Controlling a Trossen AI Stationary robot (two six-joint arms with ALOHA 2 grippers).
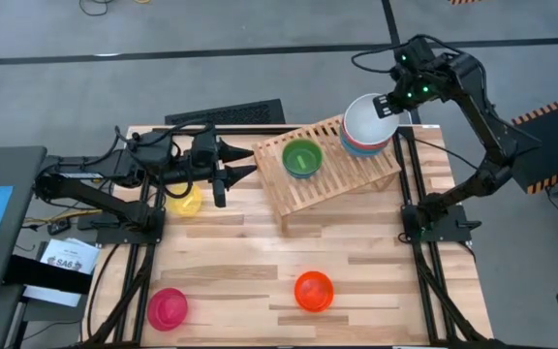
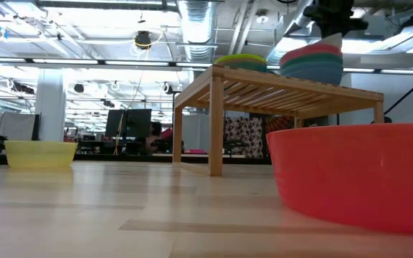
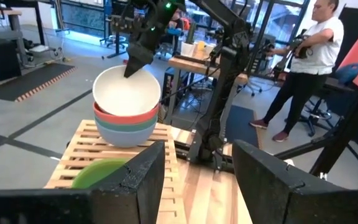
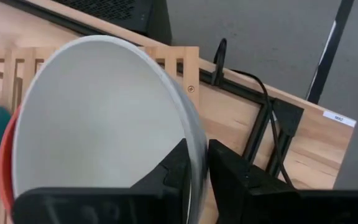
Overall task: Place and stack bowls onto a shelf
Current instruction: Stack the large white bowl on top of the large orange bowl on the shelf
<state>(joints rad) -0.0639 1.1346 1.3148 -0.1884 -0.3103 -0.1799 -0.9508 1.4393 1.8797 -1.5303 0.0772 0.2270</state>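
Note:
A white bowl [image 1: 363, 118] tops a stack of red and blue-teal bowls [image 3: 124, 124] on the far right part of the slatted wooden shelf [image 1: 329, 179]. My right gripper [image 1: 387, 105] is shut on the white bowl's rim. A green bowl [image 1: 301, 158] sits on the shelf's left part. My left gripper [image 1: 250, 161] hangs open by the shelf's left end, above the table, touching nothing. Yellow [image 1: 184, 201], pink [image 1: 168, 307] and orange [image 1: 313, 290] bowls rest on the table. My right gripper [image 4: 196, 152] pinches the white bowl's rim [image 4: 188, 134] on its right, far side, one finger inside [image 4: 176, 171] the bowl and one outside [image 4: 232, 177]. The fingers come from above, slanting down. The bowl is steeply tilted, its right side held up out of the red bowl [image 4: 6, 155].
The shelf stands on legs [image 2: 216, 136] above the tabletop. The orange bowl [image 2: 357, 175] fills the low view's near right; the yellow bowl [image 2: 40, 153] is at its left. A person [image 3: 306, 68] stands in the room beyond the table. Bare tabletop [image 1: 240, 267] lies between the low bowls.

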